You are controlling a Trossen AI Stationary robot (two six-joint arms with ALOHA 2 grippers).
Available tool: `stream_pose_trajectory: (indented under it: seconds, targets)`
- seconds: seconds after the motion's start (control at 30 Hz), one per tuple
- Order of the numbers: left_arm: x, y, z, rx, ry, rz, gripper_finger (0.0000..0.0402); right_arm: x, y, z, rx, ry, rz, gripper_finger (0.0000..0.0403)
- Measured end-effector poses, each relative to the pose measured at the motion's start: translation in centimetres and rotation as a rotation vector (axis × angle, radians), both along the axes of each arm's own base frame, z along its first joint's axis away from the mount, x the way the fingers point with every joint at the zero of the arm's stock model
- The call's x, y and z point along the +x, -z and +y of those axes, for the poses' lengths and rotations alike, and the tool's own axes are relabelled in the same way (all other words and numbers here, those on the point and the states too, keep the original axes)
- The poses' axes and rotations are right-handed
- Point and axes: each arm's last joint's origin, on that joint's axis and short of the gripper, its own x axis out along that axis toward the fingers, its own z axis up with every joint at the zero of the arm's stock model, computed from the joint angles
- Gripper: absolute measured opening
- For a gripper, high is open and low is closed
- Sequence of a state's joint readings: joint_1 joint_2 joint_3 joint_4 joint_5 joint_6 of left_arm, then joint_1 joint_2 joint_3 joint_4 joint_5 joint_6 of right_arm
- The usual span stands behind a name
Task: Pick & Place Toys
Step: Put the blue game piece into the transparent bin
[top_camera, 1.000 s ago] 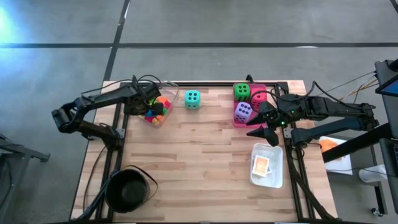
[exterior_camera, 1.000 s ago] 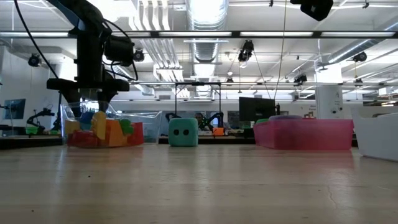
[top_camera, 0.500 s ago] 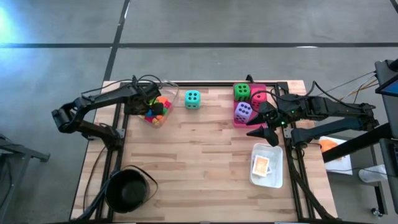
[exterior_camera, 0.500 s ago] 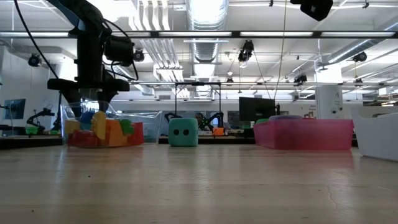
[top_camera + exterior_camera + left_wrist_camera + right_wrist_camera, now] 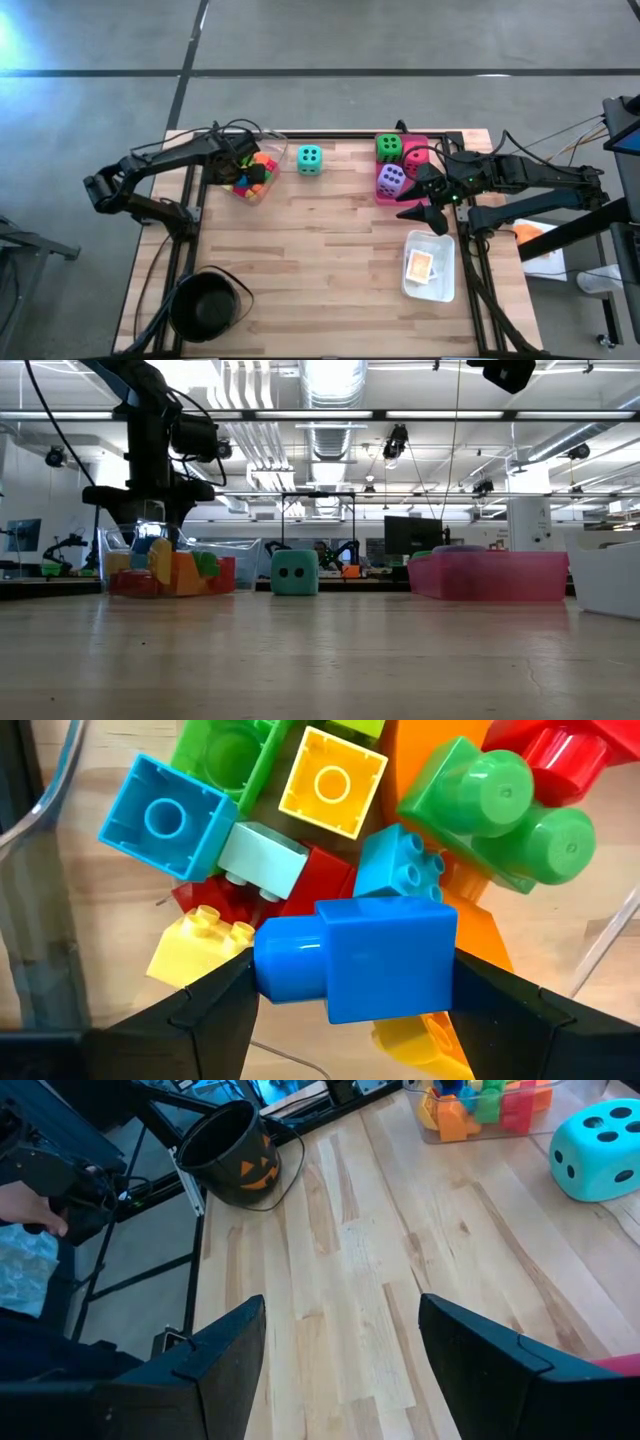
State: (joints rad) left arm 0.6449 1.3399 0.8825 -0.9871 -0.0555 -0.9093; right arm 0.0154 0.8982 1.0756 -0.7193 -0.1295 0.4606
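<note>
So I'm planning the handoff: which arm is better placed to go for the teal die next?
Probably the right. Its tool is open and empty near the pink tray, while the left tool is shut on a blue block over the clear tray. The teal die sits between them.

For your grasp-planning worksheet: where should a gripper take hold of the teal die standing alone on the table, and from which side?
Grip the teal die across two opposite flat side faces, coming straight down from above. It sits square on the table, with open space all round it.
</note>
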Motion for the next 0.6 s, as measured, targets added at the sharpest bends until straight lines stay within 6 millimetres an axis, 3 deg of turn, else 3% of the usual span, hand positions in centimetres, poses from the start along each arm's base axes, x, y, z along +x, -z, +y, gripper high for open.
stream_pose_trajectory:
  seconds: [0.6]
  targets:
    - [0.55,-0.08,0.15,-0.028,-0.029,-0.092,0.0283,0.00,0.00,0.00,0.000,0.000,0.000,0.0256]
